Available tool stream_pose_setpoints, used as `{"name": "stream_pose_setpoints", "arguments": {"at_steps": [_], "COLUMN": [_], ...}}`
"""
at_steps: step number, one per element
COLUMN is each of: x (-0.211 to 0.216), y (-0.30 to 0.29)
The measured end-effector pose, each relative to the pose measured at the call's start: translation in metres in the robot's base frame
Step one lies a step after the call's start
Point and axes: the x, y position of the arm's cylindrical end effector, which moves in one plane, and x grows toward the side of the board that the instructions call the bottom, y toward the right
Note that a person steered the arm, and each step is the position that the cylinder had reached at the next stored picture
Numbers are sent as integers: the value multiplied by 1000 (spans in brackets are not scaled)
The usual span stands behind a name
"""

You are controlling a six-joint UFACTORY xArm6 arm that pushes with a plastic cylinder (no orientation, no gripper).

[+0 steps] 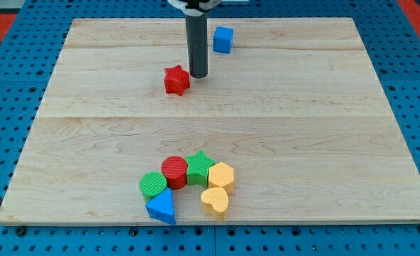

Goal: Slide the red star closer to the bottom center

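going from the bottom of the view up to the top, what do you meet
blue triangle and yellow heart → green cylinder → yellow hexagon, red cylinder, green star → red star → my tip, beside the red star's right → blue cube

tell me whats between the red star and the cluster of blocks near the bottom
Nothing: in the camera view, bare wood runs from the red star down to the red cylinder atop the cluster. My tip sits beside the star's right.

Bright, even light; sharp focus
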Motion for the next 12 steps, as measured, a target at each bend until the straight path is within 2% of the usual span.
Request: {"name": "stream_pose_setpoints", "arguments": {"at_steps": [2, 4, 6, 7, 10, 12], "x": [28, 92, 78, 78, 136, 157], "y": [-65, -78, -97, -138, -166, -67]}}
